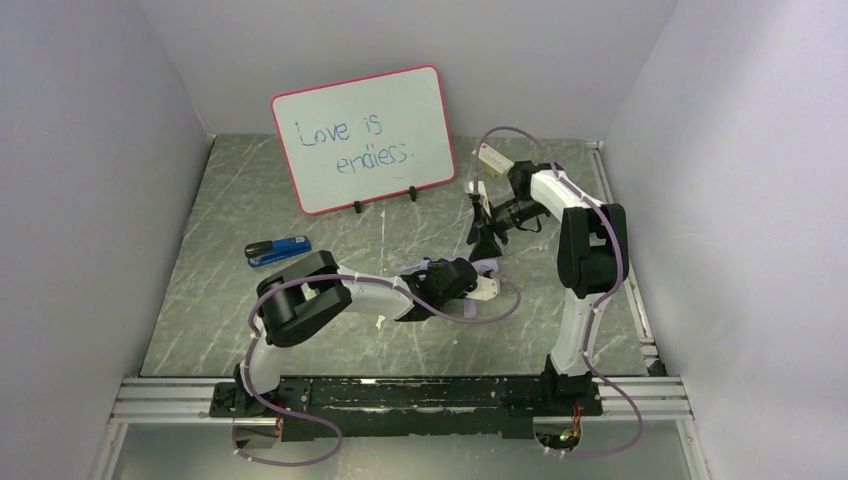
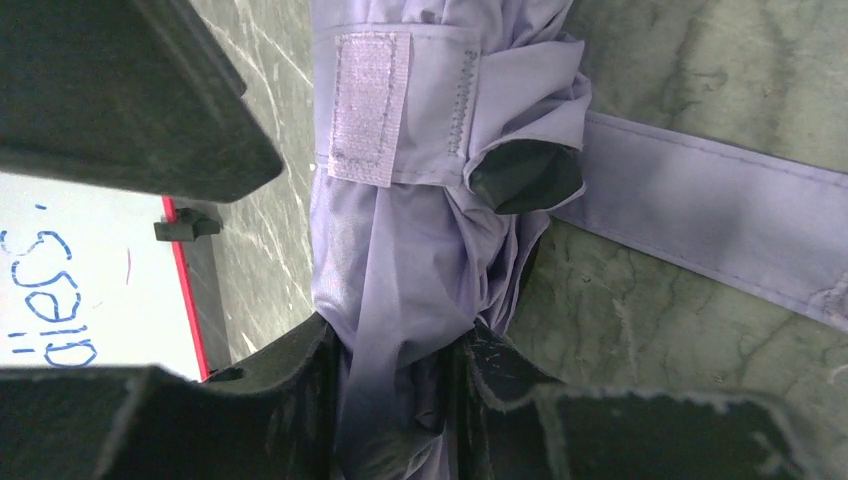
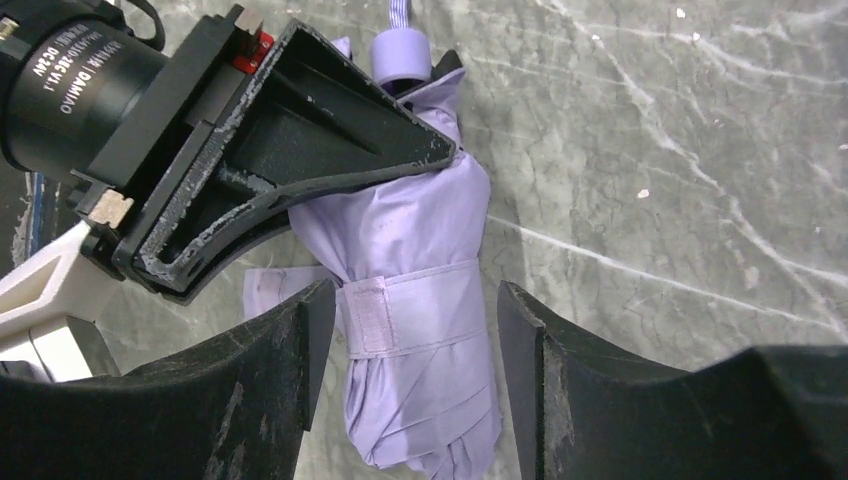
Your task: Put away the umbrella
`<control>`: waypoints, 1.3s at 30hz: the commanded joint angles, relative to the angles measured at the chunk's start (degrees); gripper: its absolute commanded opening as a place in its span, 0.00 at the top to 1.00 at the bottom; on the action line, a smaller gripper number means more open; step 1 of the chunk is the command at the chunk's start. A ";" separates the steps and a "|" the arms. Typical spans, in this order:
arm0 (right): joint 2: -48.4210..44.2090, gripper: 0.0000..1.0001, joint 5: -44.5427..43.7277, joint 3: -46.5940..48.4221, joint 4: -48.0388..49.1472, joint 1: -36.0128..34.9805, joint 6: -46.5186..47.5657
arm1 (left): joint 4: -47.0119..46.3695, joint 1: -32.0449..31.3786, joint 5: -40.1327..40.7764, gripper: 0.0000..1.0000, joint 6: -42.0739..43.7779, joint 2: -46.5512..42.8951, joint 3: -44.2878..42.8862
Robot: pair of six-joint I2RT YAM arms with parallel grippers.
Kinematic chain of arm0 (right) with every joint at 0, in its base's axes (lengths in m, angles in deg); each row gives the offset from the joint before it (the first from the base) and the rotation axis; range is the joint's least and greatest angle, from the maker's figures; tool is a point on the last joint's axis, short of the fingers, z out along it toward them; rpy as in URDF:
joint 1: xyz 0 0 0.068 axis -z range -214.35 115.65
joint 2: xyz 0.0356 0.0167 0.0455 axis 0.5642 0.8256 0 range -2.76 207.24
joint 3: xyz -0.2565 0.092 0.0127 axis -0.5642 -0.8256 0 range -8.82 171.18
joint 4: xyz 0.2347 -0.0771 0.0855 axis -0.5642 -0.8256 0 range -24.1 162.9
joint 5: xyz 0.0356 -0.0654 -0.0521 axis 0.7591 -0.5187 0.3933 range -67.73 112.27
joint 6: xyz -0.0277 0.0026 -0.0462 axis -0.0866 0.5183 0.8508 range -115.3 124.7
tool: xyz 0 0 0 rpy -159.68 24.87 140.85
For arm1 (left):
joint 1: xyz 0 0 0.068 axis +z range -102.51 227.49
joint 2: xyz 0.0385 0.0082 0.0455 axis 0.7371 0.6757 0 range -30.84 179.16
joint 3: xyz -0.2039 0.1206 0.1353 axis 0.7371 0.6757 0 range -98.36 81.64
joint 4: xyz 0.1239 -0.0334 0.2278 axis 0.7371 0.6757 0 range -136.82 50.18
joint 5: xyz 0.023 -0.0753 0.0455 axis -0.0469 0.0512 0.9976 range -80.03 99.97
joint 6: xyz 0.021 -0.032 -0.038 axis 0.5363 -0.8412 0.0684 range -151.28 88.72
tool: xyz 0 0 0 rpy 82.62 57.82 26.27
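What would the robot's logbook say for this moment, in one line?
umbrella: folded, lying on table | left gripper: shut on umbrella near handle | right gripper: open, over wrapped strap

whiteboard (image 1: 362, 138): red frame, blue handwriting "Love is endless.", propped on small black feet at the table's back
stapler (image 1: 277, 251): blue and black, lying flat, left side, near whiteboard
table (image 1: 300, 340): grey-green marbled top

The left arm (image 1: 300, 310) and right arm (image 1: 590, 250) pair white links with bulky black joint housings, and a lavender cable (image 1: 512, 130) loops along each. A black motor (image 3: 85, 75) carries white lettering, seemingly "DAMIAO". The left gripper has black fingers (image 3: 270, 400) with pale, scuffed edges.
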 commanded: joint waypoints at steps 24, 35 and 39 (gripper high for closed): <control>0.26 0.43 -18.52 -8.48 14.85 -3.76 -13.49 | 7.94 1.34 -4.02 0.95 -0.36 3.45 3.47; -0.23 0.72 -24.13 -10.32 20.47 -4.20 -17.60 | 7.83 1.37 -5.19 0.95 -1.55 0.89 3.26; -1.20 0.74 -25.99 -12.27 22.93 -4.14 -18.61 | 7.65 1.33 -8.09 0.74 -2.45 -3.08 3.77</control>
